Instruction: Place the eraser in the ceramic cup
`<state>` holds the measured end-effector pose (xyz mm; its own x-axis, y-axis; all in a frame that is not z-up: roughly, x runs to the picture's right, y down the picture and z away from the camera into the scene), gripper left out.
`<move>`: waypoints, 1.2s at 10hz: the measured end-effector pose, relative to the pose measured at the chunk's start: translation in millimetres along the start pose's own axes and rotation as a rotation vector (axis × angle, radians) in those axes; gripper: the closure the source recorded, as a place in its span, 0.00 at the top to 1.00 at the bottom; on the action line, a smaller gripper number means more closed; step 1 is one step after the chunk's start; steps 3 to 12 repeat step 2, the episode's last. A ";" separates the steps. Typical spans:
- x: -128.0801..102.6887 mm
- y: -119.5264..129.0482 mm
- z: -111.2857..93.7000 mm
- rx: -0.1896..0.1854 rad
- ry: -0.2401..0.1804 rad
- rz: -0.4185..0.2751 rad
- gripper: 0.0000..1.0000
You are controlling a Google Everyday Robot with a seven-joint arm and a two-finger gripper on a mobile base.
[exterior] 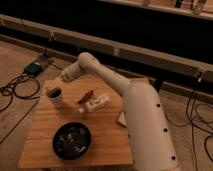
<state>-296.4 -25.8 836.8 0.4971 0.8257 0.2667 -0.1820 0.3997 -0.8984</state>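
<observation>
the gripper [54,86] hangs right over the cup [56,98], at the far left of the desk [45,145], and that vertical line-up is what matters. the cup stands upright with its mouth facing straight up into the jaws, so the drop path is simply downward. a dark patch shows at the cup's mouth under the gripper. it could be the eraser, or only shadow inside the cup; i cannot say which, and i cannot find the eraser anywhere else on the desk. whether the jaws are parted or pinched, i cannot tell either. the black bowl [72,141] sits nearer the front edge, well apart from the cup, so it's no rival target. my read: if the eraser is in the jaws, release goes straight down.
</observation>
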 end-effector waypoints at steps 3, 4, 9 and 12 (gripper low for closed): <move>-0.4 0.2 -0.1 0.000 0.000 0.000 0.80; -0.4 0.2 -0.1 0.000 0.000 0.000 0.80; -0.4 0.2 -0.1 0.000 0.000 0.000 0.80; -0.4 0.2 -0.1 0.000 0.000 0.000 0.80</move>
